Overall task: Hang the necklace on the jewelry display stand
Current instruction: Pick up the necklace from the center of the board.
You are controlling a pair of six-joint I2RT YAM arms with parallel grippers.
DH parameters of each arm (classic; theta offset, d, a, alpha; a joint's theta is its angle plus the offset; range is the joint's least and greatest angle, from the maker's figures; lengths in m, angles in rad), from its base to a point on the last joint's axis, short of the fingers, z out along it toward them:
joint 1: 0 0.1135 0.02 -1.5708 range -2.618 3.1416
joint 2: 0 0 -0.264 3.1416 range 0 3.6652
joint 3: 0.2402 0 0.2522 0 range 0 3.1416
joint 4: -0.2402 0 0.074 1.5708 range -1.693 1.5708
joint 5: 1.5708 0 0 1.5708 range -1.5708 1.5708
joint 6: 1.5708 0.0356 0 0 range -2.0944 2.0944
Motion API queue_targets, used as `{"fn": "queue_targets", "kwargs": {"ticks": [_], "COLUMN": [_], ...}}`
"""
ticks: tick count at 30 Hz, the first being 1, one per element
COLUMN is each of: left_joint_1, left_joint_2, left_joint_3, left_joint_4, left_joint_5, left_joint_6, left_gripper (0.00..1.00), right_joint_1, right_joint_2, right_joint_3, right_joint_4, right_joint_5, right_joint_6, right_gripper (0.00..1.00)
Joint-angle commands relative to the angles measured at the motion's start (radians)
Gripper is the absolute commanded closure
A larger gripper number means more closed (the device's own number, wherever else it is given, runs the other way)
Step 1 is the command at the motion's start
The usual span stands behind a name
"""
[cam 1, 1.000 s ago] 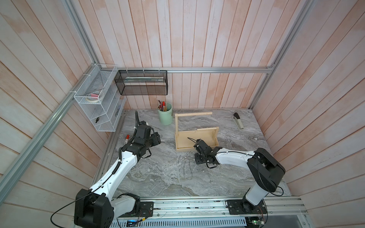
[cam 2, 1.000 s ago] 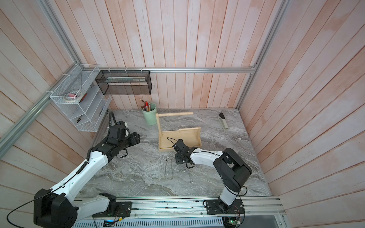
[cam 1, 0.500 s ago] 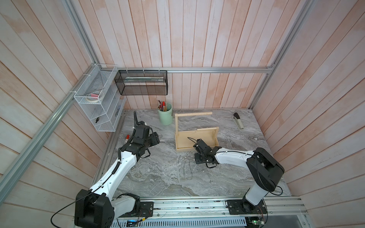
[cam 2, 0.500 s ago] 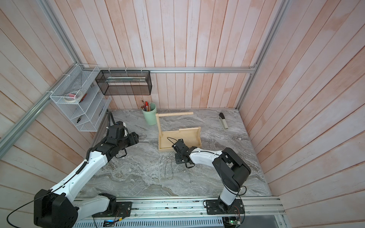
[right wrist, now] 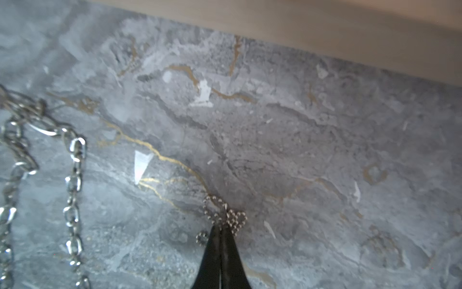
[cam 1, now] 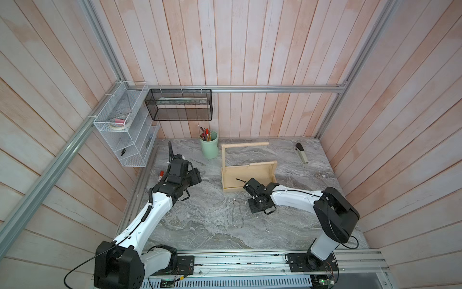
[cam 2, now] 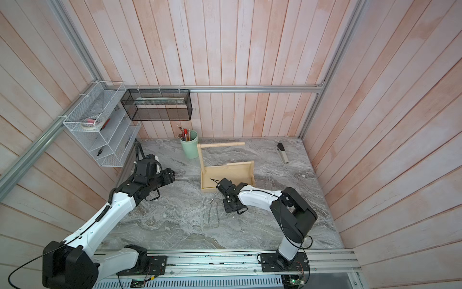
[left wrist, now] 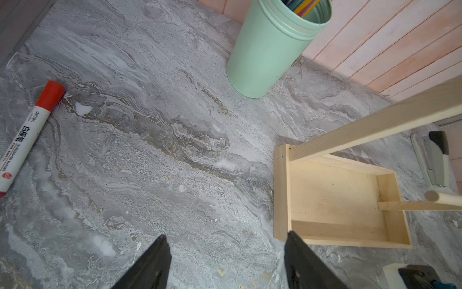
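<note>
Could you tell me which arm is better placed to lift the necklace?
Likely right: the right gripper is shut on the necklace by the jewelry display stand; the left gripper is open and empty.

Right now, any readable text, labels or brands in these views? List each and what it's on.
"白板笔": white barrel of the red-capped marker, left wrist view.
"WHITEBOARD MARKER": small print along the same barrel.
"deli": apparently, by the red cap; tiny line beside it unreadable.
Round red mark at the barrel's other end: too small to read.
None visible on the mint cup, jewelry display stand or stapler.
</note>
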Motion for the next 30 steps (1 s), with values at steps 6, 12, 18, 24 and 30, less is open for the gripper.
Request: {"fn": "queue_targets", "kwargs": {"ticks": [6,12,18,24,30], "left_joint_1": [0.005,0.006,0.005,0.003,-0.049], "left_joint_2": [-0.016,-0.012,-0.011,-0.012,-0.009], "left_joint_3": [-0.018,-0.02,-0.019,-0.028,-0.025], "left_joint_4": [0.013,0.012,0.016,0.048,0.091], "left_joint_5": [0.001,0.005,0.025,0.11,0.227], "left_joint_6": [-0.016,-0.014,-0.01,0.013,0.06], "left_gripper": [0.25,0.25,0.25,0.27,0.29], "right_joint_1": [0.015,0.018,0.02,0.027,0.038], "right_joint_2": [-0.07,-0.107,-0.129,-0.152,-0.178], "right_joint_3": [0.04,0.072,0.088,0.147,0.31], "right_joint_4": [-0.13,-0.147,-0.161,-0.197,-0.293], "right_joint_5": [0.045,0.063,0.081,0.08,0.13], "right_joint_6": [-0.003,0.003,0.005,-0.002,-0.038], "right_gripper": [1.0,1.0,1.0,1.0,1.0]}}
